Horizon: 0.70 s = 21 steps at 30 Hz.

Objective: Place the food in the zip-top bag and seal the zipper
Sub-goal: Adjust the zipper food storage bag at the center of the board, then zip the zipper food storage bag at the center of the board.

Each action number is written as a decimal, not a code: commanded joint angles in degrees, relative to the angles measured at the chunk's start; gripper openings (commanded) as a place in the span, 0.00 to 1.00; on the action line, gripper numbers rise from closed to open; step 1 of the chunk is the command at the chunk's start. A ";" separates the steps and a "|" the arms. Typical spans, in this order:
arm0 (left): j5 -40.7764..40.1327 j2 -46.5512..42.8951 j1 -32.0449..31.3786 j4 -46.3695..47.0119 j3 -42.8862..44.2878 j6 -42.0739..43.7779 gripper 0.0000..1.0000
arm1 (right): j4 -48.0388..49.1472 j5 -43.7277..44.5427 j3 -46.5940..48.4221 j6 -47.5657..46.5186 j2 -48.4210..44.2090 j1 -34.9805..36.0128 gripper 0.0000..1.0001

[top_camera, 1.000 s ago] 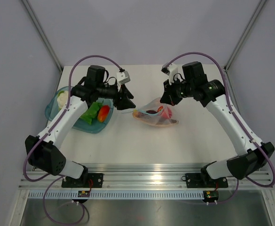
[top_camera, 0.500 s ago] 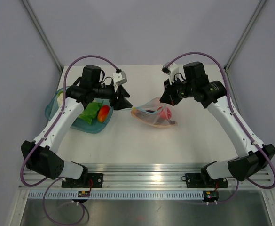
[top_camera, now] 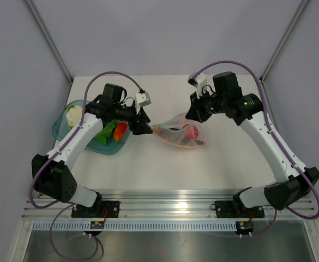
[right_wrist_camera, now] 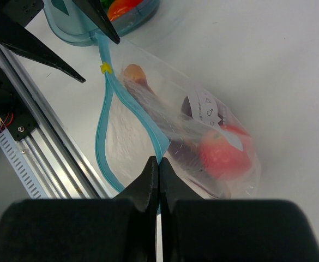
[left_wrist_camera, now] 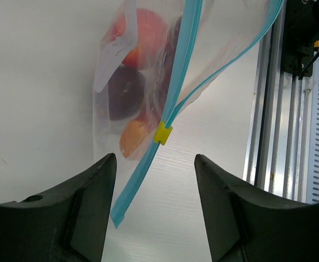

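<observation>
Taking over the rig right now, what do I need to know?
Left gripper: jaws open, astride the zipper by its yellow slider, gripping nothing.
Right gripper: shut on the zipper, further along.
Bag hanging above the table holds red, purple and orange pieces; other food sits in the bowl.
Done: pieces bagged. Left: the zipper gapes, so seal it.

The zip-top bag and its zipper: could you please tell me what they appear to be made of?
The zip-top bag looks like thin, glossy clear plastic film: the food shows through it and it wrinkles. The zipper seems a thicker, semi-opaque teal plastic strip, flexible, since it curves; its yellow slider is probably hard plastic.
</observation>
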 commanded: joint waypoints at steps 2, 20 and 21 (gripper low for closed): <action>-0.11 0.47 0.17 4.52 -1.02 -0.14 0.62 | 1.68 -0.93 3.23 -0.52 -0.03 -0.18 0.00; 2.70 3.46 -0.54 8.84 -1.47 -2.61 0.19 | 0.72 -1.36 5.43 -0.35 1.29 -0.18 0.00; 2.88 3.89 -0.63 8.49 -1.20 -2.61 0.01 | 0.54 -1.36 5.60 -0.26 1.46 -0.18 0.00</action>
